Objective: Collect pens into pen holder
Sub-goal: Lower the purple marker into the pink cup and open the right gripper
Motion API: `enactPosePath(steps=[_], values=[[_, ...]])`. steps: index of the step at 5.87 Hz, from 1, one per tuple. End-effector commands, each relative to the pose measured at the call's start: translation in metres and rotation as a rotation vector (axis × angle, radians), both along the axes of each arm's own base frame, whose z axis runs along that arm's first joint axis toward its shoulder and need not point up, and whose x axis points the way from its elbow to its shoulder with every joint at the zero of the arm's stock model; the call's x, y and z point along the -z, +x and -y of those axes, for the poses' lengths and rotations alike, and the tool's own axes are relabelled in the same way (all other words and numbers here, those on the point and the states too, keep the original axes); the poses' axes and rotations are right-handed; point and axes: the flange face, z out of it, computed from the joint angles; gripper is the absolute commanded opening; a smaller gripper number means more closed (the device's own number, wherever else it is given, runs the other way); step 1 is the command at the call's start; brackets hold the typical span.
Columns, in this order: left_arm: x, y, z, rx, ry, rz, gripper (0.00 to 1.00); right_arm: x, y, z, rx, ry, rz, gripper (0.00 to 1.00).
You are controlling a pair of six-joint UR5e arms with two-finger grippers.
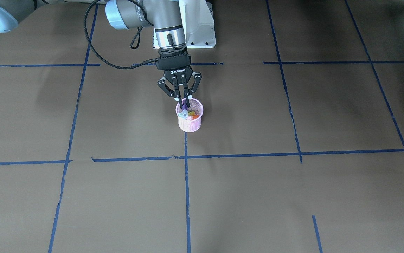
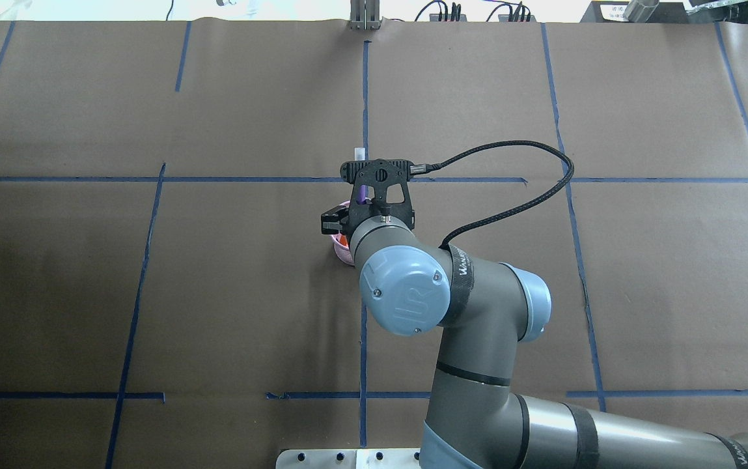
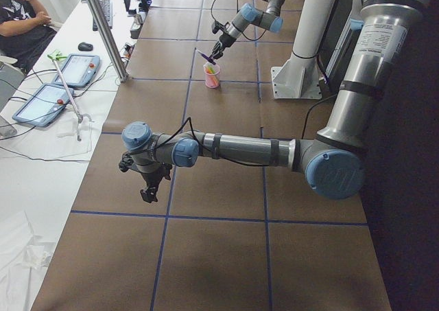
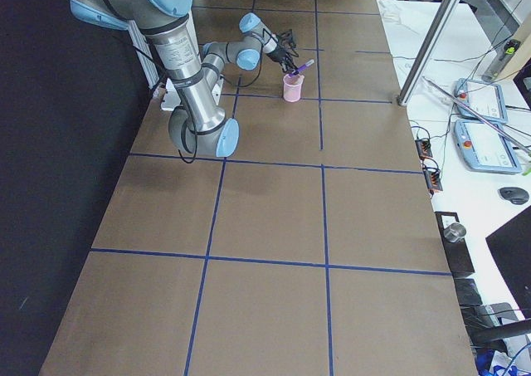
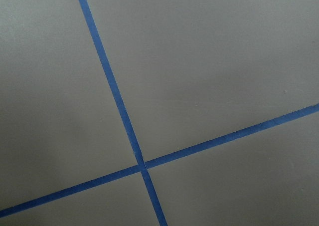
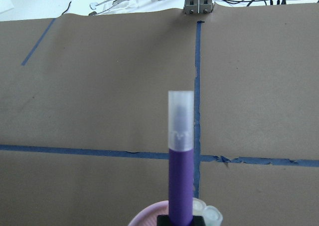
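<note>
Right gripper point(image 1: 184, 101): jaws narrow, pinched on purple pen point(image 6: 180, 186) low on its barrel. Pen tilted, pale cap point(image 6: 180, 121) uppermost and leaning away from the robot, lower end over the mouth of pink mesh pen holder point(image 1: 190, 123); hidden by the fingers, so impossible to say whether inside it yet. Within the holder: orange, green and yellow pens point(image 1: 194, 115), resting against the rim. Holder upright on the table point(image 1: 293, 196), near the middle, right at a blue tape line point(image 1: 186, 182) on the brown paper cover. Left gripper point(image 3: 147, 187): well apart from the holder, toward the table's left end, hanging low over the paper at the tip of an outstretched arm; jaws spread wide. From the left wrist camera, only brown cover and two crossing tape strips.
</note>
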Motion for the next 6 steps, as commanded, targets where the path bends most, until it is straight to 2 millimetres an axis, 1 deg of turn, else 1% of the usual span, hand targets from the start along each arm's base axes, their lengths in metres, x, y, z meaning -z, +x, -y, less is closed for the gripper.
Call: enactPosePath(steps=[1,3,4,5,6], values=[[-0.0006,-0.01,0.0004,0.014,0.001,0.001,1.0,0.0005,-0.0126,-0.0116,-0.033,0.031,-0.017,0.0],[-0.0016,-0.011,-0.0003,0.007,0.005,0.0,1.0,-0.0046,-0.015,-0.0107,-0.035,0.03,-0.03,0.0],[-0.0008,-0.0138,0.0004,0.012,0.007,0.001,1.0,-0.0058,-0.016,-0.0104,-0.031,0.034,-0.038,0.47],[-0.0008,-0.0138,0.0004,0.012,0.007,0.001,1.0,-0.0061,-0.0158,-0.0094,-0.031,0.037,-0.04,0.99],[-0.0007,-0.0137,0.0004,0.011,0.008,0.0,1.0,-0.0049,-0.0153,-0.0086,-0.03,0.039,-0.038,1.0]])
